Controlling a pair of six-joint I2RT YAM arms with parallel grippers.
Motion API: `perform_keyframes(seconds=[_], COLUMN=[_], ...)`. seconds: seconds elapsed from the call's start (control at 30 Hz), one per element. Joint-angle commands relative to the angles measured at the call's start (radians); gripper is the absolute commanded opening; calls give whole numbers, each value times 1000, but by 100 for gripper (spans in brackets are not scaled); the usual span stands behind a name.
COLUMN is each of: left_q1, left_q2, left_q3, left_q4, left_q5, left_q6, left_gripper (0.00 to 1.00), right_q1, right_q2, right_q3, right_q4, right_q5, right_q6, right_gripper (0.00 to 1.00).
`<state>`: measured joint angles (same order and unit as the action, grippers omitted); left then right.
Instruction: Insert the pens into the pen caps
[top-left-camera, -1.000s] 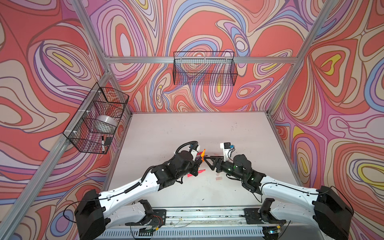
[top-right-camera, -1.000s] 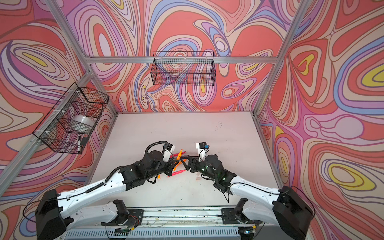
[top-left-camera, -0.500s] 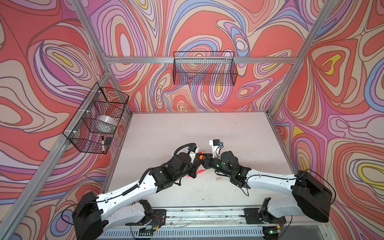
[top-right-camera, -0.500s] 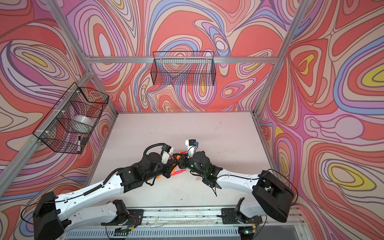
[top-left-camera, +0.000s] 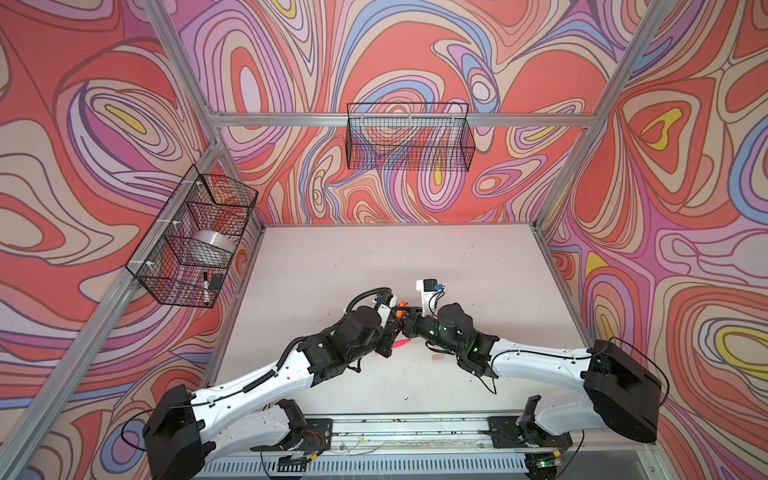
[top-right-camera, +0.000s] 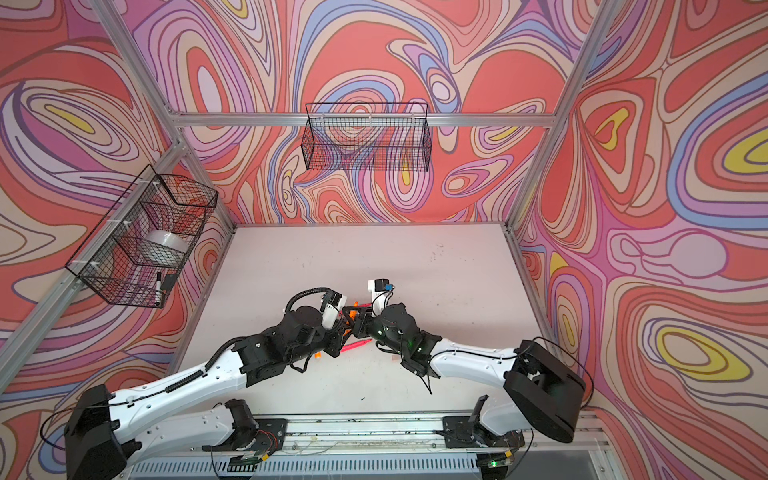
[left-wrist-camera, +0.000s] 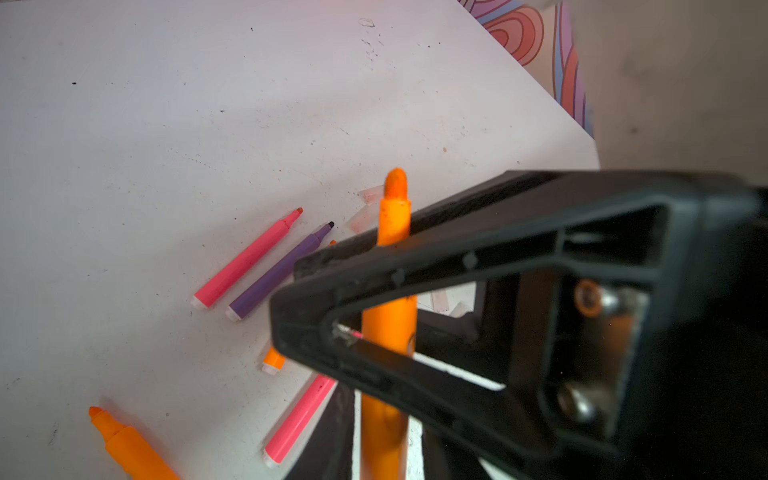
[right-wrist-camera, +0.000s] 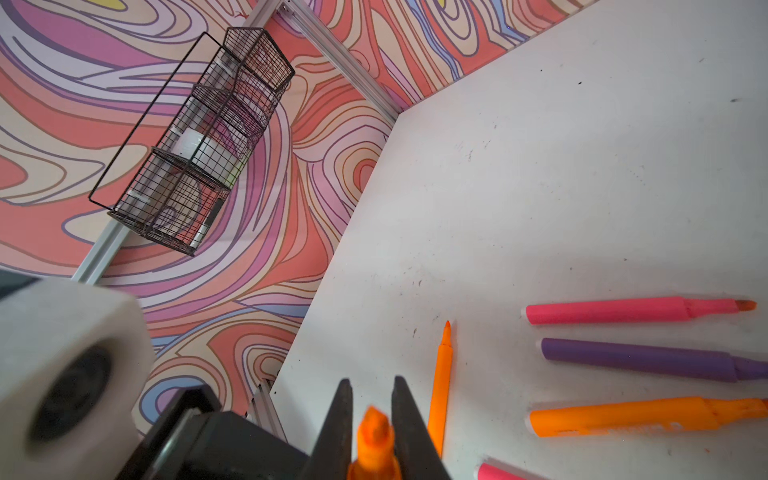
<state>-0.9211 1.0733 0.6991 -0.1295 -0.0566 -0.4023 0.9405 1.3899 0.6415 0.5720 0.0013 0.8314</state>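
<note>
Overhead, in both top views, I saw the left gripper (top-left-camera: 394, 321) and the right gripper (top-left-camera: 410, 323) tip to tip above the near middle of the table (top-left-camera: 478, 266), the held orange pen (top-left-camera: 400, 314) between them. On the left wrist camera, the right gripper's black finger crossed that pen; I could not tell whether the left one was clenched. A pink pen (left-wrist-camera: 245, 259), a purple pen (left-wrist-camera: 278, 274) and clear pen caps (left-wrist-camera: 360, 217) lay on the table. On the right wrist camera, the right gripper (right-wrist-camera: 370, 384) was clenched on the held orange pen (right-wrist-camera: 374, 430), tip poking out.
</note>
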Motion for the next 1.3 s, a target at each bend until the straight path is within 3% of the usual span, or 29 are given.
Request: perform_keyframes(seconds=[0.0,0.3,0.47,0.53,0.6,0.77,0.87,1.07,1.27], left_q1=[1,1,1,0,1,4,7,36,37], left_q2=[12,11,3,1,-6,-62,-120,-191,-120], left_q3=[-1,4,-3,-10,-22,-98,-172,-430,-365], left_q4=[63,81,101,116,135,223,294,600,430], left_q5=[-8,-15,-22,-31,-49,-133,-208,-200,-220], left_q6=[19,34,40,40,37,32,8,-32,-50], left_gripper=[30,25,12,1,0,0,0,0,0], right_q1=[27,34,35,35,37,39,38,39,37], right_q2=[21,48,54,57,61,45,-12,-214,-365], right_q3=[18,32,32,32,30,16,17,-40,-54], right_q4=[15,8,11,14,18,0,-105,-332,-718], right_q5=[-15,-8,-6,-6,-6,21,70,236,439], right_q6=[12,24,30,32,37,29,-8,-55,-14], right_gripper=[0,0,0,0,2,42,56,69,69])
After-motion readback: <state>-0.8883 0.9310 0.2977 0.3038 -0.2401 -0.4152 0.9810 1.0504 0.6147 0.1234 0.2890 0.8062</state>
